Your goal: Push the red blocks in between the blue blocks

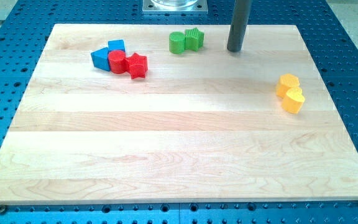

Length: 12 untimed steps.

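Note:
Two blue blocks sit at the view's upper left: a blue cube [117, 46] and a blue wedge-like block [99, 58] just below-left of it. A red round block [117, 61] touches both blue blocks, below the cube and right of the wedge-like one. A red star-shaped block [137, 65] touches the red round block on its right. My tip [234, 50] rests on the board near the view's top, right of centre, far to the right of the red and blue cluster.
A green round block [177, 42] and a green ridged block [194, 38] stand together left of my tip. Two yellow blocks [288, 83] [294, 100] sit touching near the right edge. The wooden board [179, 162] lies on a blue perforated table.

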Motion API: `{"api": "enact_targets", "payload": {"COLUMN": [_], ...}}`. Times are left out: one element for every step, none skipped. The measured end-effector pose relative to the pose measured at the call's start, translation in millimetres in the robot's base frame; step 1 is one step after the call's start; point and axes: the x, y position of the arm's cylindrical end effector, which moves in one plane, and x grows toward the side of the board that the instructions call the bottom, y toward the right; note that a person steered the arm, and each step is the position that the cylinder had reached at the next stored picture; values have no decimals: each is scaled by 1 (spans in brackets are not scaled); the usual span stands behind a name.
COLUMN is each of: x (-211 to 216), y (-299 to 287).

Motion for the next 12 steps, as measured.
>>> {"api": "enact_targets", "payload": {"x": [91, 128, 130, 115, 64, 61, 77, 103, 121, 127, 76, 69], "y": [-20, -126, -235, -161, -127, -189, -249, -284, -300, -321, -308, -294]}}
